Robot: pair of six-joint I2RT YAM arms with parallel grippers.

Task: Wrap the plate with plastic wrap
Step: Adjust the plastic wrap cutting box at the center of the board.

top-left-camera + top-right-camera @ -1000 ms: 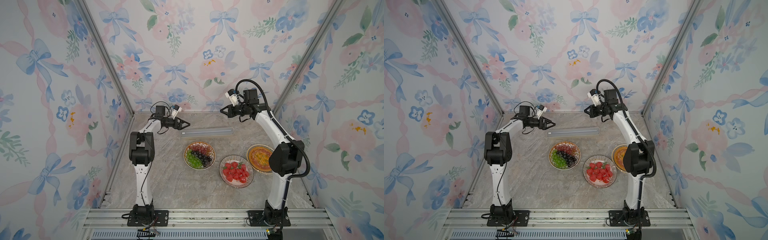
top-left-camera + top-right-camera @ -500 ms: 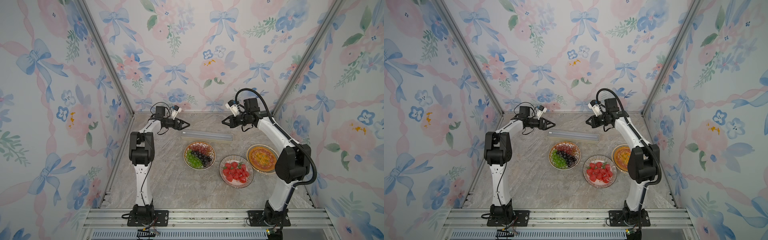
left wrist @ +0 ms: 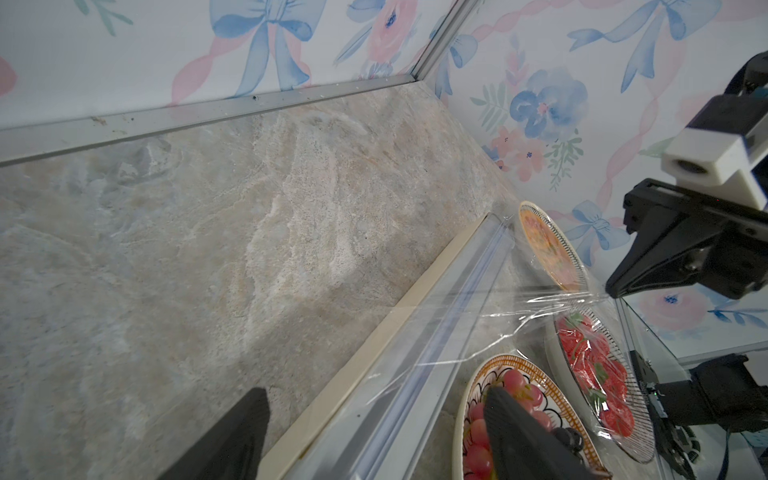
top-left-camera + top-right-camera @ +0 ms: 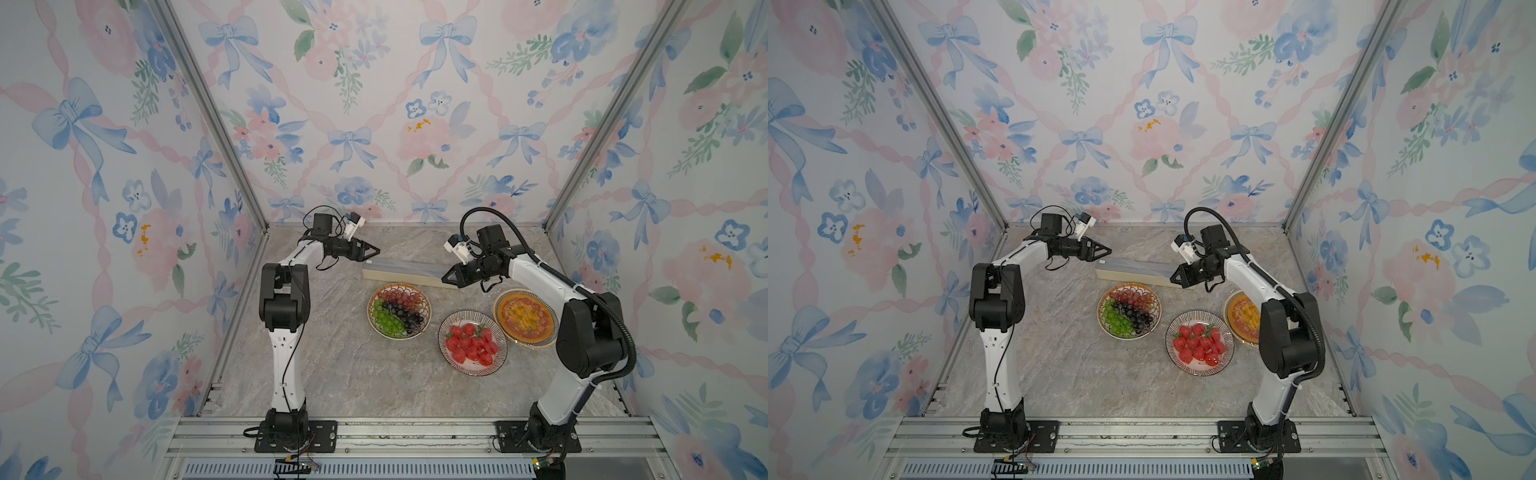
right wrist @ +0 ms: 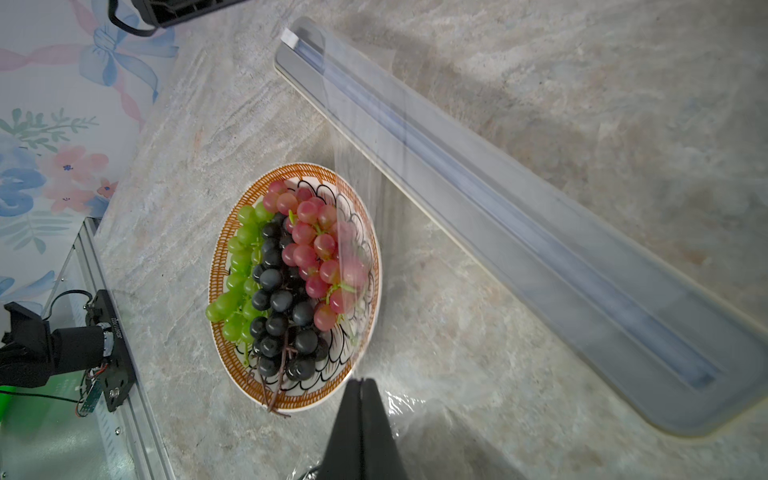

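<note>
Thin clear glossy crinkled plastic film [image 3: 540, 307], long cream box with smooth translucent plastic top [image 5: 519, 232], matt grey stone-look tabletop [image 3: 208, 249]

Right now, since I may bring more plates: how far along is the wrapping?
Done: the strawberry plate has crinkled film over it. In hand: the right gripper is shut on the plastic wrap, a sheet stretched from the box; the left gripper is open near the box's end. Left: the grape plate is uncovered, and the sheet is uncut.

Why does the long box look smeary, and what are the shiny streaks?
Right wrist view: the plastic wrap box is streaked by blur, while the grapes look sharper. Left wrist view: light glints off the stretched plastic wrap.
</note>
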